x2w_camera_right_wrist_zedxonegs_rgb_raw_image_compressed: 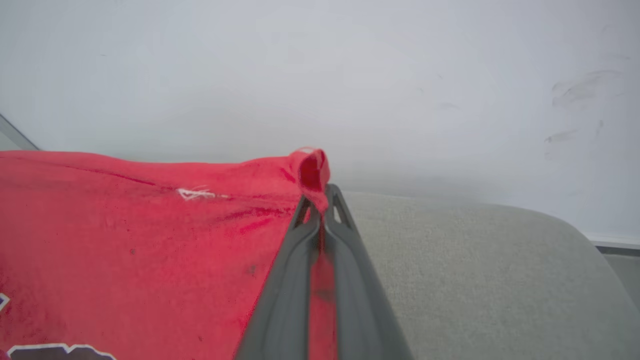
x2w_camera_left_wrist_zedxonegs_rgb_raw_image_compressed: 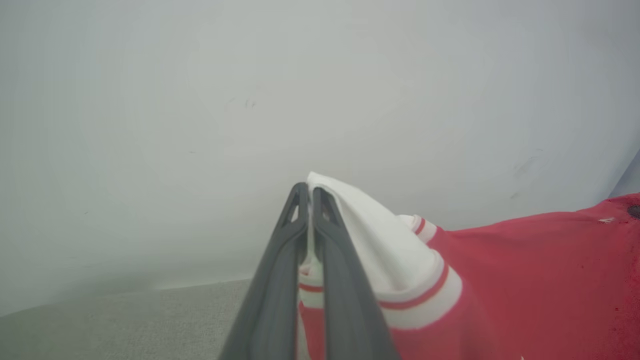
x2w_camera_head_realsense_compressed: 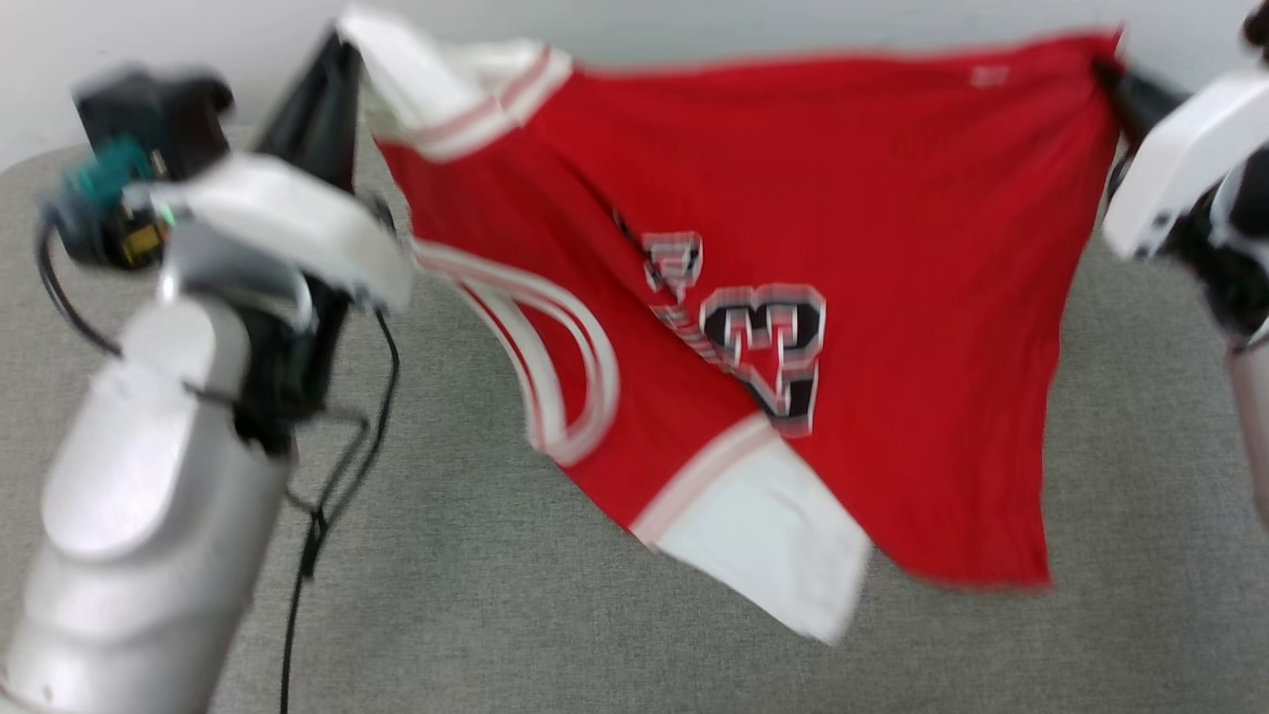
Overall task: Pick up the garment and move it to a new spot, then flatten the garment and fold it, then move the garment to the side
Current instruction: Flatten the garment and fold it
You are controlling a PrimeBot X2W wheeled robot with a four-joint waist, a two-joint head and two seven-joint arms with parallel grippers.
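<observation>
Where head view blurs | wrist views: fingers (x2w_camera_left_wrist_zedxonegs_rgb_raw_image_compressed: 277, 280) clamp garment (x2w_camera_head_realsense_compressed: 892, 297) (both)

Grey fabric-covered surface (x2w_camera_head_realsense_compressed: 496, 615) with rounded far corners.

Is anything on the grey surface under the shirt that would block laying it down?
Nothing visible does, though the shirt hides part of the grey surface. Both the left gripper and right gripper pinch it.

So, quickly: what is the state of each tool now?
Left tool: closed, holding the shirt by its white sleeve.
Right tool: closed, holding the shirt's red edge.
</observation>
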